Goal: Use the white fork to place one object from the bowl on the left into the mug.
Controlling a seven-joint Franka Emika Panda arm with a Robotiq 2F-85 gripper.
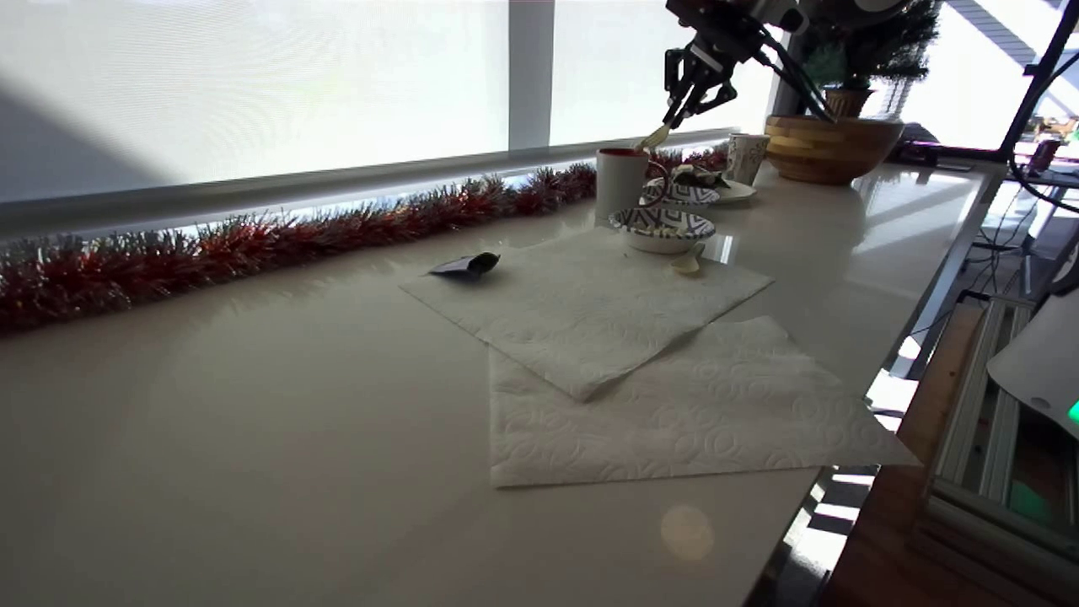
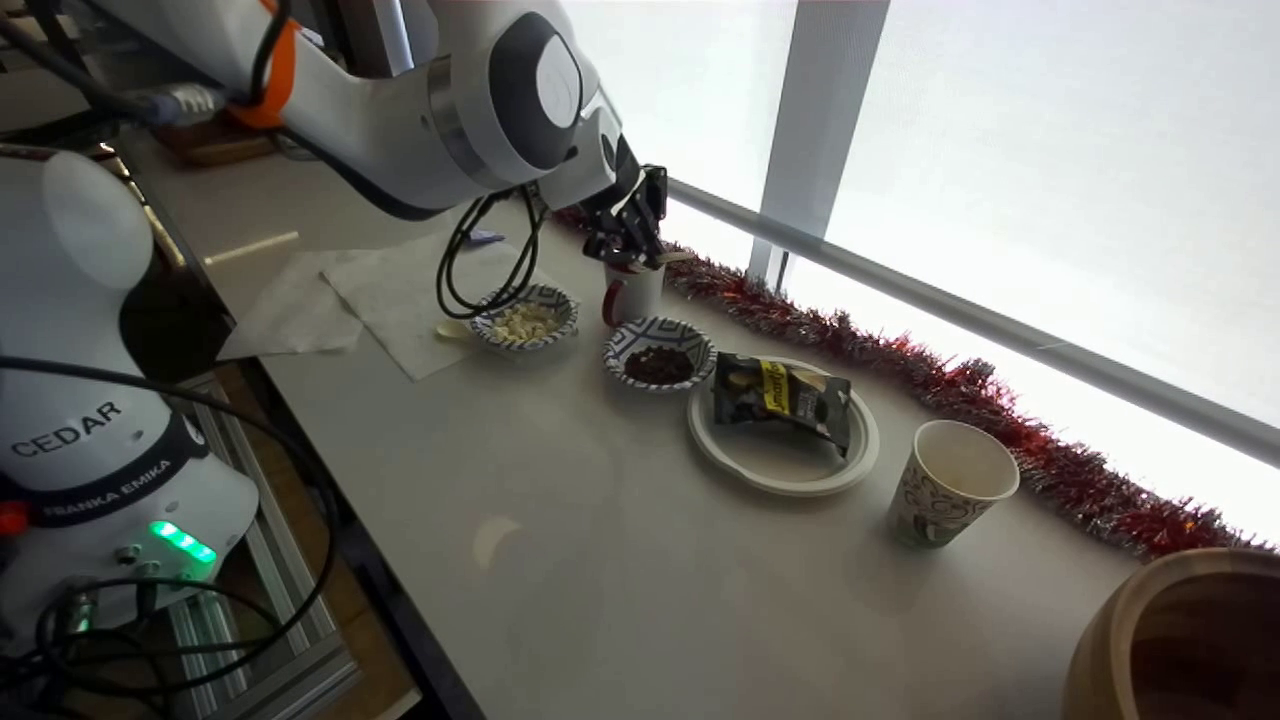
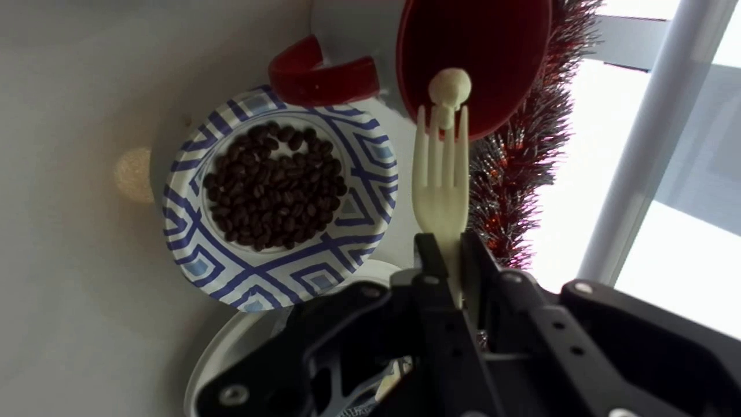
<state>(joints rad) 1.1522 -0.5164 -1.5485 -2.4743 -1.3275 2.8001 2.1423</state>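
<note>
In the claw (image 3: 454,252), a fork (image 3: 441,202) reaches to the mouth of the mug (image 3: 359,35)

The claw is drawn in tight on the fork, gripping it by the handle. In the wrist view the fork runs out ahead of the claw, its tines at the rim of the mug and pointing toward the red inside. A pale piece (image 3: 450,90) sits at the tips of the middle tines, over the mug's mouth; whether it touches the wall I cannot tell. In an exterior view the claw is tilted, higher than the mug's rim, and the fork slants down from it.

The mug stands upright on the table (image 2: 600,560). Just beside it is the bean bowl (image 3: 373,174), holding dark beans, and next to that a plate (image 2: 770,455) with a packet (image 2: 785,395) lying on it. A cup (image 2: 935,500) stands upright near the plate. Near the mug, on the side away from the plate, is the bowl of pale bits (image 1: 662,246). A spoon (image 1: 687,263) lies just beside that bowl, on the paper towels (image 1: 674,421). Tinsel (image 1: 472,206) runs along the table's window edge.
</note>
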